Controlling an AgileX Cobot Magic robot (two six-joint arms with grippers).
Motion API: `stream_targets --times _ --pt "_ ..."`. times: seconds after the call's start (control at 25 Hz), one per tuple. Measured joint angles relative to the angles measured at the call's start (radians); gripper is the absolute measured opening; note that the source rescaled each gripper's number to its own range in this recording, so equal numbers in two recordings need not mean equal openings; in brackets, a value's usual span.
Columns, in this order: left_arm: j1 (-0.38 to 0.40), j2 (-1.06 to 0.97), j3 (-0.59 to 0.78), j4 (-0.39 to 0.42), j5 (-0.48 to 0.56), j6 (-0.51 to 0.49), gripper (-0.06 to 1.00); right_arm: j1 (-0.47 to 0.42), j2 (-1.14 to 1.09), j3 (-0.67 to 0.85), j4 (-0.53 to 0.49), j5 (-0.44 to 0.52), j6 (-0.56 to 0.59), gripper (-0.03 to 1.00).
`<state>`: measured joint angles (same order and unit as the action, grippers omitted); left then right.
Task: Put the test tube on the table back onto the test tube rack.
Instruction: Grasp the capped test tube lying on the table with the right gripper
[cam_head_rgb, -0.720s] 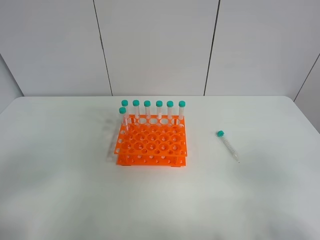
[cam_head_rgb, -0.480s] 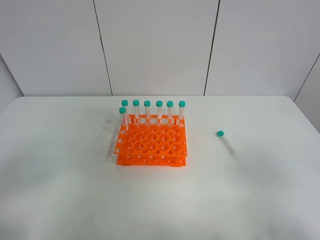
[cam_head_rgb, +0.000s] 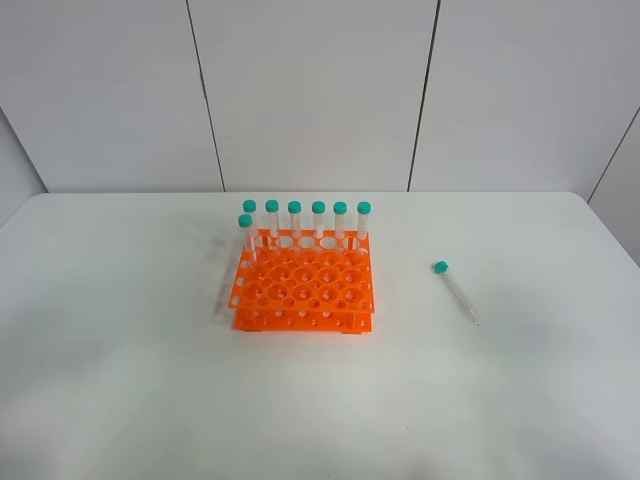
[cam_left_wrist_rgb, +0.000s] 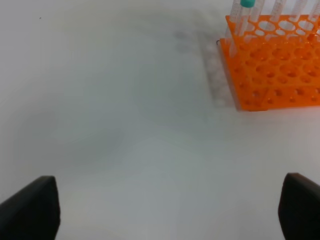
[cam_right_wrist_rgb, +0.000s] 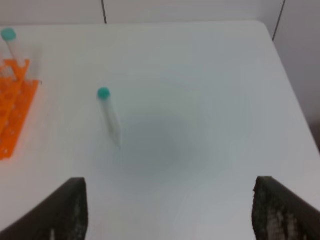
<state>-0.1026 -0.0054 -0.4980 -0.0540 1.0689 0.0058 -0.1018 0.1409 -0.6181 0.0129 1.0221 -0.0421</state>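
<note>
L gripper (cam_left_wrist_rgb: 170, 212), R gripper (cam_right_wrist_rgb: 170, 210) spread; test tube (cam_head_rgb: 456, 292) on table (cam_head_rgb: 120, 390) betw. rack (cam_head_rgb: 303, 290) & right edge

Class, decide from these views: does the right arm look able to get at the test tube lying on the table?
Probably yes. The test tube lies alone on the table, apart from the rack, ahead of the open right gripper with nothing between.

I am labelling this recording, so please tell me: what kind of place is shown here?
Probably a laboratory-style test bench: an orange test tube rack holding capped tubes, one loose test tube lying on a plain white table, and bare white wall panels behind.
</note>
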Motion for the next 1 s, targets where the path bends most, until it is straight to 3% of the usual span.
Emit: stream_targets --times 0.24,0.52,0.84,1.0 --pt "0.0 0.0 0.0 0.0 0.0 0.0 1.0 0.0 0.309 -0.194 0.046 0.015 -0.091 0.96" --pt "0.0 0.0 0.0 0.0 0.0 0.0 1.0 0.0 0.743 -0.405 0.226 0.069 -0.238 0.89" --pt "0.0 0.0 0.0 0.0 0.0 -0.006 1.0 0.0 1.231 -0.566 0.244 0.043 -0.242 0.89" --pt "0.0 0.0 0.0 0.0 0.0 0.0 1.0 0.046 1.396 -0.607 0.188 -0.006 -0.242 0.89"
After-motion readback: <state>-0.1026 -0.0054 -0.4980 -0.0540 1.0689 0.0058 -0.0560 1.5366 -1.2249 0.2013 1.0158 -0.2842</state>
